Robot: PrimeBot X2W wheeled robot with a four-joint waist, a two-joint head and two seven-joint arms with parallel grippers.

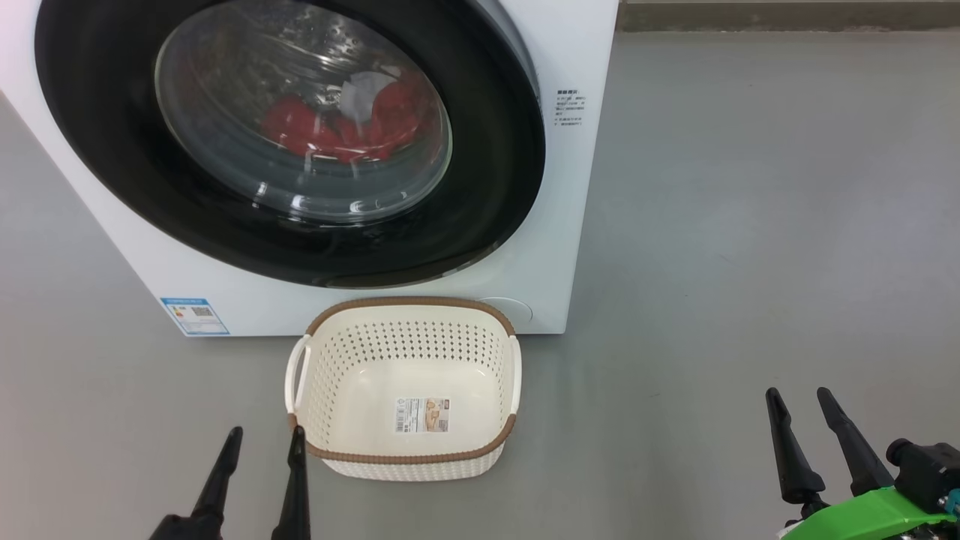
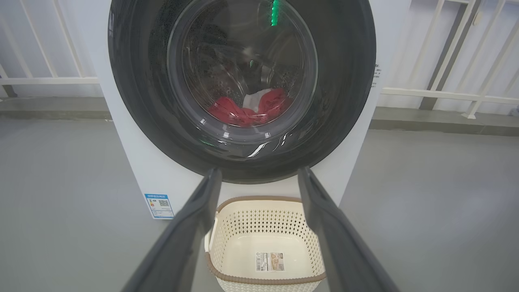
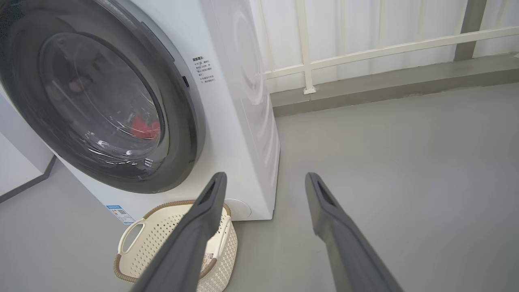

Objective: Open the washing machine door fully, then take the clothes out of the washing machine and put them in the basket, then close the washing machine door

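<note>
Left gripper (image 1: 268, 431): fingers parted, holding nothing. Just right of it I have the basket (image 1: 409, 302), cream perforated plastic with a woven-look rim, parked to catch the load, I judge. Ahead: the washing machine door (image 1: 487, 150), a glossy black ring around bulging glass, looks shut. Soft red clothes (image 1: 300, 124) lie behind it. Right gripper (image 1: 799, 394), well apart: spread, empty.

We see a white washing machine (image 1: 562, 225) whose door (image 1: 495, 172) has a glossy black ring, red clothes (image 1: 330, 131) with a white patch behind its clear glass, and a blue label (image 1: 193, 316). On the plain grey floor (image 1: 750, 225), the cream basket (image 1: 409, 303) shows a perforated dot pattern and a brown woven-look rim.
</note>
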